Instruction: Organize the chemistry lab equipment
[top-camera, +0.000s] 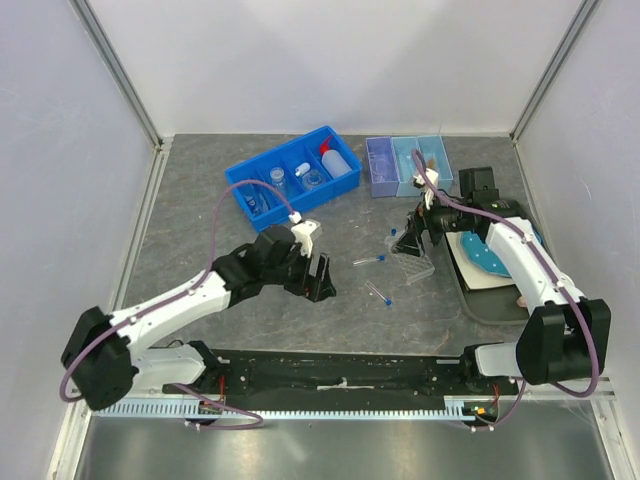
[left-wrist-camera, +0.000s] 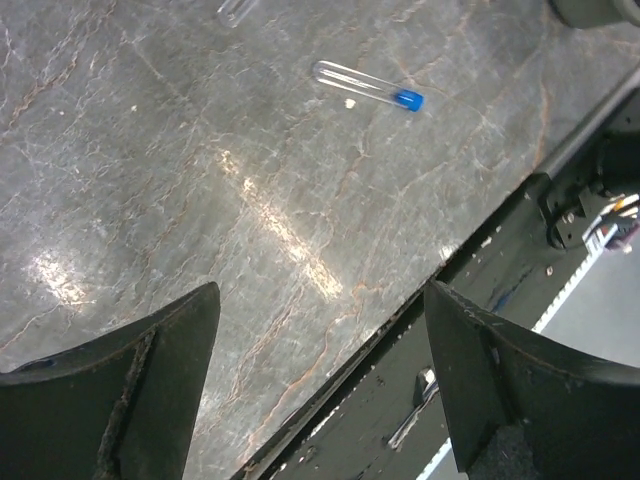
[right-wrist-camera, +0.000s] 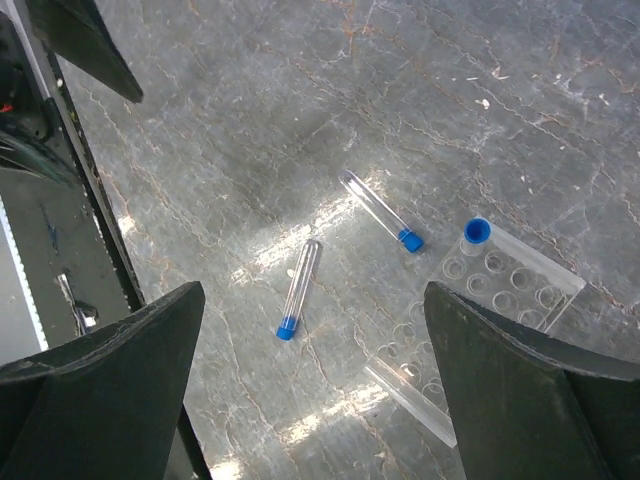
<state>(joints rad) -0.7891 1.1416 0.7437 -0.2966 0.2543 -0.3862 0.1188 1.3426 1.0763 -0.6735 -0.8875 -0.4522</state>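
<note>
No words, numbers or signs to read anywhere. Nothing printed to make out on the blue tray (top-camera: 320, 196), the white bottle (top-camera: 339, 162) or the tubes (right-wrist-camera: 300, 286).

Top camera looks down; wrist cameras closely face tabletop (left-wrist-camera: 200, 150).

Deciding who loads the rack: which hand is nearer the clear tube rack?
Right. The right hand hangs open well above the clear tube rack, over its far edge. The left hand sits well to the rack's left, with two loose blue-capped test tubes lying between them.
</note>
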